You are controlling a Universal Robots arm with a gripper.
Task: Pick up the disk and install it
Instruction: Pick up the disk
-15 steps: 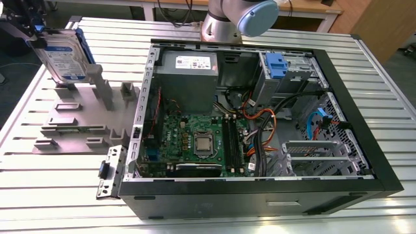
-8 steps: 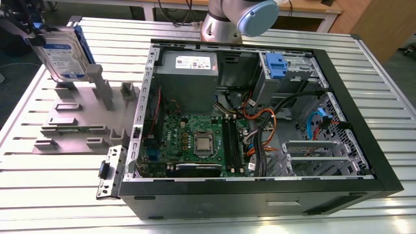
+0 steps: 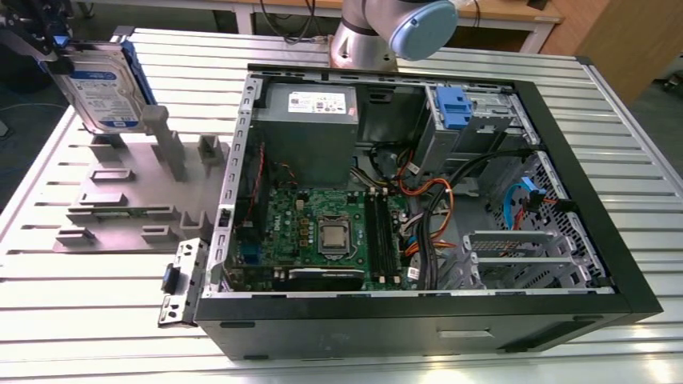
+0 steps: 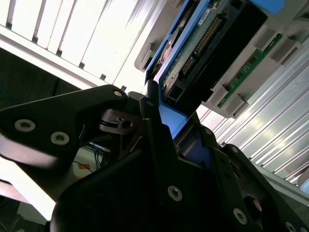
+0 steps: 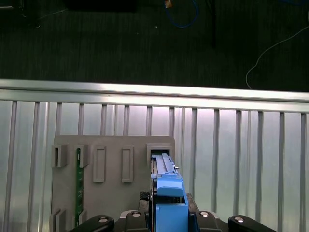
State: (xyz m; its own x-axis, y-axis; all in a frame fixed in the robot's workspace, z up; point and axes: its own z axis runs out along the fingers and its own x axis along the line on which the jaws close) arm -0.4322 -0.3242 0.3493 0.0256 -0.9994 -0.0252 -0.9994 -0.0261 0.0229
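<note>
The tool gripped the silver, blue-railed disk upright over a grey rack, on the exterior view's left of an open computer case that held a motherboard.

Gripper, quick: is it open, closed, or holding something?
Gripper: closed, holding the disk above the grey fixture.

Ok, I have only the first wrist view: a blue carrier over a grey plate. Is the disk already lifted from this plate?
Observer: It seems so: in the exterior view the disk hangs upright over the grey plate, held by its top end.
Operator: Where is the case?
Observer: The case lies open on the exterior view's right of the plate.
Operator: And the grip?
Observer: In the second wrist view the gripper is shut on the disk's blue edge, near its connector.
</note>
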